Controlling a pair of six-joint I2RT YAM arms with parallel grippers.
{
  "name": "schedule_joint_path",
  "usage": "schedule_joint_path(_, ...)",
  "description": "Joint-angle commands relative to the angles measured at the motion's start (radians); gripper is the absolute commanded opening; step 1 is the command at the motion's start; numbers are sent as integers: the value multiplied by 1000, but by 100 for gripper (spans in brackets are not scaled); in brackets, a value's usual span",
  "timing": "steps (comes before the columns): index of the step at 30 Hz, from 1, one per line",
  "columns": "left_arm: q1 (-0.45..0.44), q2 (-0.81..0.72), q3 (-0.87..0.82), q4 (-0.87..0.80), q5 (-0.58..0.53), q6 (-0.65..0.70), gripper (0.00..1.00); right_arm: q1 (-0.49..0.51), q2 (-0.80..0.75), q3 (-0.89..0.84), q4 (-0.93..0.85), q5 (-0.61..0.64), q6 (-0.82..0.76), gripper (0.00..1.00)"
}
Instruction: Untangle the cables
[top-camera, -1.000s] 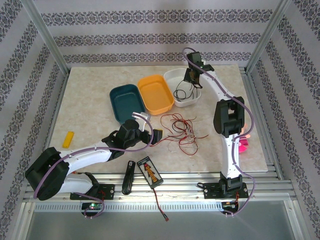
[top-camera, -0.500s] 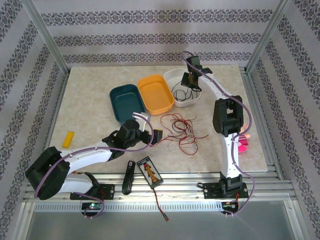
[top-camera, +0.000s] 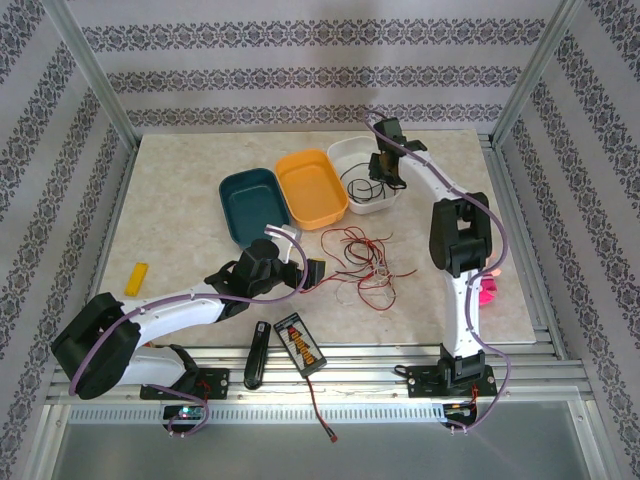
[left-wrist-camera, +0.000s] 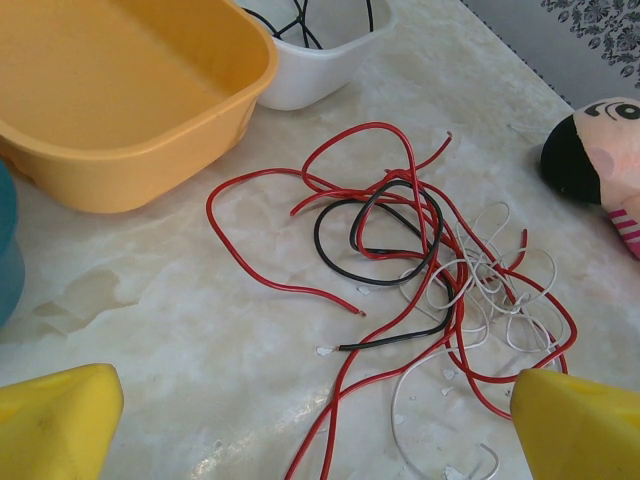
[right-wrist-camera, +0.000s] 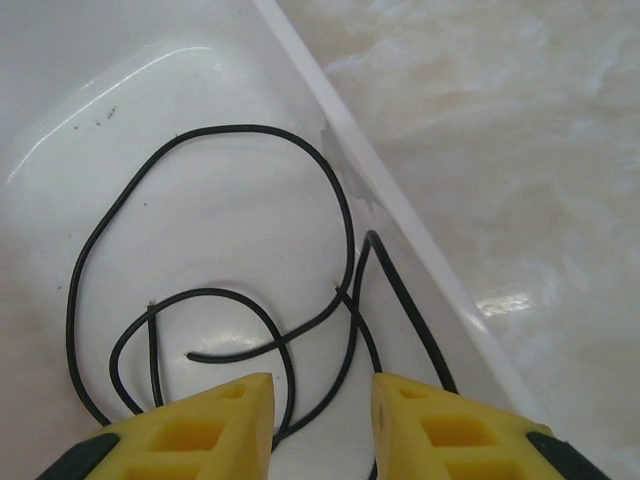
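Patterned walls and a metal frame enclose a marbled table. 3 trays sit towards its far edge, and the white tray is the one nearest the far right corner.

A second ago the right gripper stood higher over that tray, clenched on a black cable that dangled from it. It has since dropped lower and its jaws have parted. In the right wrist view the right gripper shows a clear gap between its yellow fingers, pinching nothing. The black cable lies in loose loops on the floor of the white tray, with 1 bend leaning up against the inside of the wall on the side towards the table's right edge.

I judge that this cable is freed and delivered. The draped bend could let it slip out if the arm snags it while pulling away.

The rest is not done. The tangle lies mid-table, nearer the near edge. In the left wrist view, a red cable, a second black cable and a whitish cable cross 1 another repeatedly, knotted tightest on the side towards the right edge.

The left gripper hangs just beside the tangle. The left wrist view shows the left gripper with fingers spread wide and holding nothing. It looks placed to take the next strand.
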Motion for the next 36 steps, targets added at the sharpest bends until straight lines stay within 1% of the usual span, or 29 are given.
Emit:
schedule_joint_path(1,-13,7,27,7,0,-15,99,14,-112,-54,13,40,-23,32)
schedule_joint_path(6,-13,14,31,8,-8,-25,99,17,-244,-200,78,6,-26,32)
schedule_joint_path(10,-13,33,46,6,-7,-30,100,20,-400,-384,166,-58,-22,32)
schedule_joint_path(15,-13,87,87,9,9,-34,100,26,-590,-599,230,-144,2,32)
schedule_joint_path(17,-13,116,109,24,18,-34,95,26,-649,-669,247,-195,11,33)
schedule_joint_path(20,-13,184,166,26,39,-11,90,29,-732,-756,244,-199,32,37)
schedule_joint_path(22,-13,238,218,8,44,11,90,27,-791,-816,251,-200,54,41)
schedule_joint_path(23,-13,269,257,-9,41,20,89,26,-821,-847,256,-198,59,46)
schedule_joint_path(24,-14,302,294,-30,39,30,89,26,-854,-876,261,-190,65,54)
schedule_joint_path(26,-16,356,363,-59,39,49,89,25,-918,-929,268,-163,74,66)
schedule_joint_path(27,-17,380,396,-69,37,67,89,23,-950,-956,269,-148,78,85)
schedule_joint_path(28,-19,404,425,-80,37,84,89,20,-977,-975,268,-140,82,98)
schedule_joint_path(31,-21,477,527,-144,39,161,86,-1,-1042,-1018,248,-120,95,98)
schedule_joint_path(33,-22,525,601,-208,31,212,86,-12,-1082,-1037,221,-78,111,98)
schedule_joint_path(36,-23,580,674,-260,35,263,85,-28,-1158,-1084,214,-30,137,98)
